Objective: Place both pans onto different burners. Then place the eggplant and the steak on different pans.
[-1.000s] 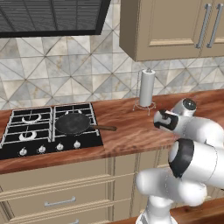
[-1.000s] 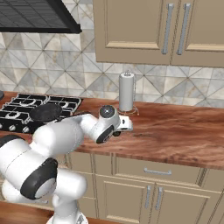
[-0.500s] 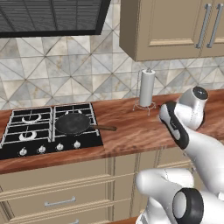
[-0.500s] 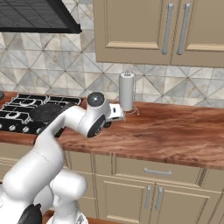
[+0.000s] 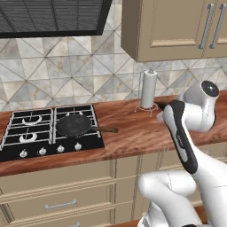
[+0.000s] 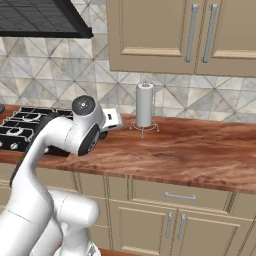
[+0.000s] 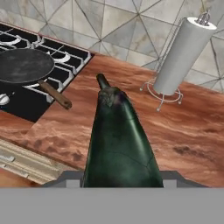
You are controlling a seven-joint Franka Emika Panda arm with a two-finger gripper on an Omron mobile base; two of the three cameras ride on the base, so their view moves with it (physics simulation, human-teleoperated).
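counter (image 5: 133,128): pan (image 5: 73,125) x1 on burner; eggplant (image 7: 118,140) x1; jaws seemingly pinching eggplant

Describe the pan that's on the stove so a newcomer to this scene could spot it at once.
Start at the black cooktop set into the wooden counter, left of the paper towel roll. The pan sits on the front burner nearest the roll: a dark, round, shallow pan, its long thin brown handle sticking out over the wood.

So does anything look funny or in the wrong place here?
Nothing is spilled or broken. The oddest sight is the eggplant, up in the air in the pincer above the wooden counter instead of lying down. The dark pan sits neatly on a burner.
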